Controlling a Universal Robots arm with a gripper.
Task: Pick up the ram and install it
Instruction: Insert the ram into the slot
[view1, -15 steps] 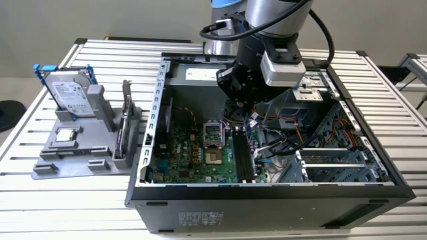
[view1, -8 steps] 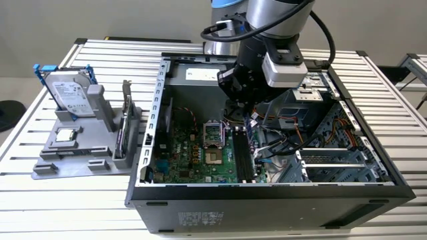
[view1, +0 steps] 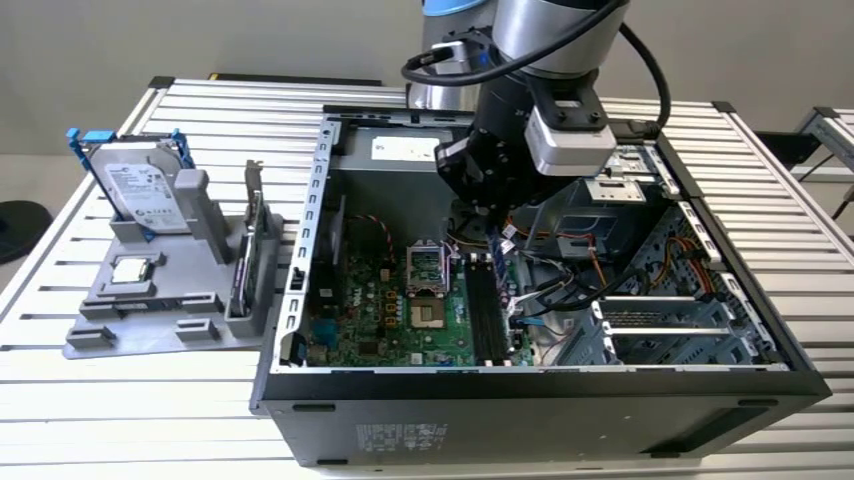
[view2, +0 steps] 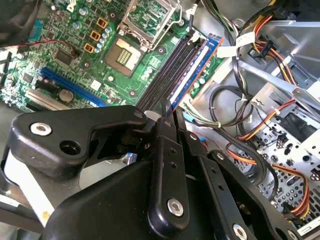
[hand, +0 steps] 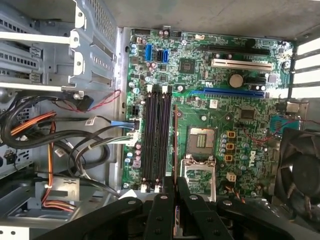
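Note:
My gripper (view1: 481, 215) hangs inside the open computer case (view1: 307, 300), above the motherboard (view1: 400, 320). In the first wrist view the gripper (hand: 175, 182) is shut on the ram (hand: 175, 140). The ram is seen edge-on as a thin brown-edged strip running out from between the black fingers (hand: 162, 210). It hovers over the board, parallel to the long black memory slots (hand: 155, 135) and between them and the open processor socket (hand: 201, 142). In the second wrist view the fingers (view2: 167, 150) are pressed close together over the same slots (view2: 170, 65).
Bundles of black, orange and red cables (view1: 574, 280) and the metal drive cage (view1: 667, 320) crowd the case at the exterior view's right. A grey holder (view1: 160, 320) at the left carries a silver hard drive (view1: 140, 190) and a small square chip (view1: 131, 268). A black fan (hand: 300, 175) sits near the socket.

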